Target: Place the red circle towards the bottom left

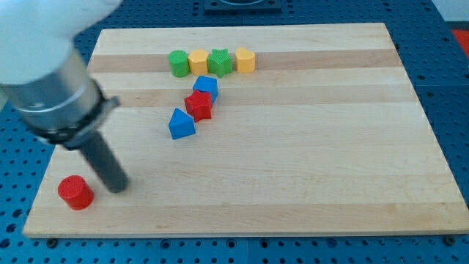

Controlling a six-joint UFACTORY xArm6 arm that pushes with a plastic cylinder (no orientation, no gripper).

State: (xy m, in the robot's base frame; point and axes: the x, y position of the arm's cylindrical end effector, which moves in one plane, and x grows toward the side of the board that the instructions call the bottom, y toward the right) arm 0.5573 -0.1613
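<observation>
The red circle (75,192) lies on the wooden board (293,176) near its bottom left corner. My tip (117,188) rests on the board just to the right of the red circle, a small gap apart. The dark rod rises from there up to the left into the arm's grey body, which fills the view's top left.
A row at the view's top holds a green circle (178,63), a yellow block (198,62), a green star (220,62) and a yellow block (245,60). Below it stand a blue block (206,86), a red star (198,105) and a blue triangle (181,124).
</observation>
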